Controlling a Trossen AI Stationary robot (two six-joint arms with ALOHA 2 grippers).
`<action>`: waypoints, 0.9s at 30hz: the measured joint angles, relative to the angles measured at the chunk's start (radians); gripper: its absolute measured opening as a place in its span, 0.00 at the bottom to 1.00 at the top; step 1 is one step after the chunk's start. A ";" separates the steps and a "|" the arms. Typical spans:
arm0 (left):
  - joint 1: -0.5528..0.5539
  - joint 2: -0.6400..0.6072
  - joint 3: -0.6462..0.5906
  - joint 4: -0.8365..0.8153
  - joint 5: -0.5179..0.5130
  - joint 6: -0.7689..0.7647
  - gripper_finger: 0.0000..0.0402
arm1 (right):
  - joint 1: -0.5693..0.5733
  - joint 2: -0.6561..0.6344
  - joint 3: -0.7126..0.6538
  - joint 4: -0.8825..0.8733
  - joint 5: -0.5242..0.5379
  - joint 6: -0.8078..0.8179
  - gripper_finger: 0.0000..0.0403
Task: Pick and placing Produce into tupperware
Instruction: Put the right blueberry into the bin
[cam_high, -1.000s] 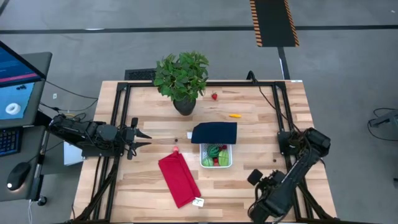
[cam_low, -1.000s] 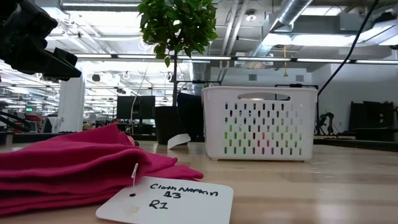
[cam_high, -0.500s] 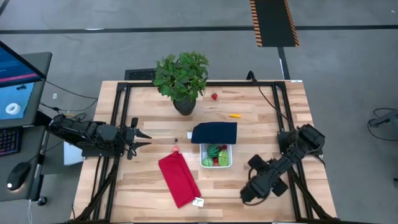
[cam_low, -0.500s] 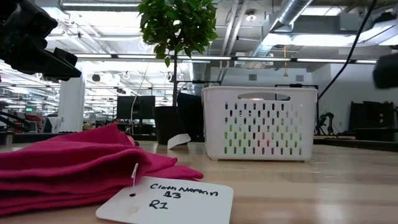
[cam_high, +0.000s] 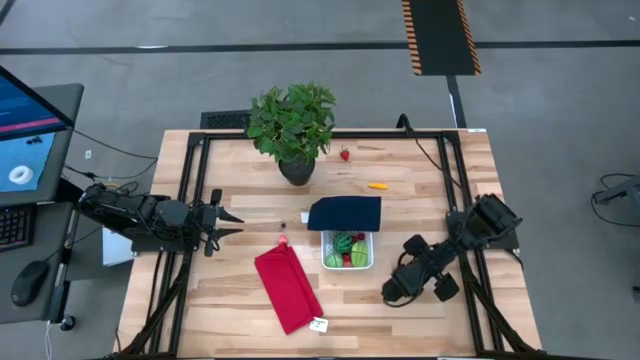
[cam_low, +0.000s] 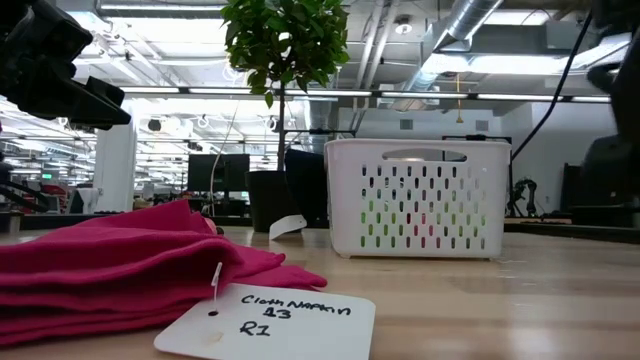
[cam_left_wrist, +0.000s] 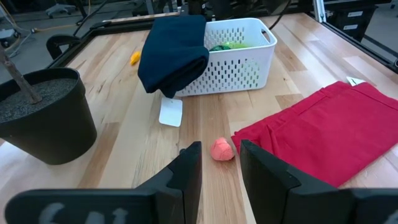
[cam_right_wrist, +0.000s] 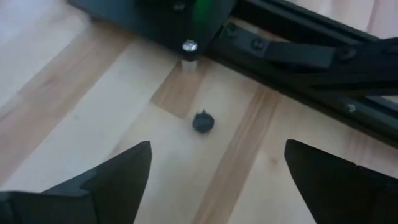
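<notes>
Now, with the right gripper (cam_high: 392, 293) low over the table's near right part and its fingers spread wide and empty, your step in hand looks to be the reach for a small dark round piece (cam_right_wrist: 203, 121) lying on the wood between those fingers in the right wrist view; whether it is a berry you cannot tell. Centre the piece between the fingers before you lower, since it sits just beside the black frame rail (cam_right_wrist: 292, 59) and a skewed approach may strike metal. Close gently: so small a round thing will probably roll.

The white perforated tupperware (cam_high: 348, 264) stands mid-table, already holding green and red produce (cam_high: 347, 246), with the navy lid (cam_high: 345, 213) touching its far rim. Carry the piece over the near, uncovered part.

Still loose are a strawberry (cam_high: 345, 154) near the potted plant (cam_high: 292, 125), an orange piece (cam_high: 377, 185), and a pink-red piece (cam_left_wrist: 222, 150) just beside the red cloth (cam_high: 288, 289).

The left gripper (cam_high: 226, 221) waits at the table's left, fingers narrowly parted around nothing.
</notes>
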 joint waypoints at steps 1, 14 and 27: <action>0.000 0.000 0.000 0.000 0.000 0.000 0.25 | -0.009 0.000 -0.011 0.016 -0.008 0.000 0.98; 0.000 0.000 0.000 0.000 0.000 0.000 0.25 | -0.057 0.000 -0.128 0.126 -0.019 0.000 0.98; 0.000 0.000 0.000 0.000 0.000 0.000 0.25 | -0.106 -0.002 -0.170 0.145 -0.014 -0.026 0.91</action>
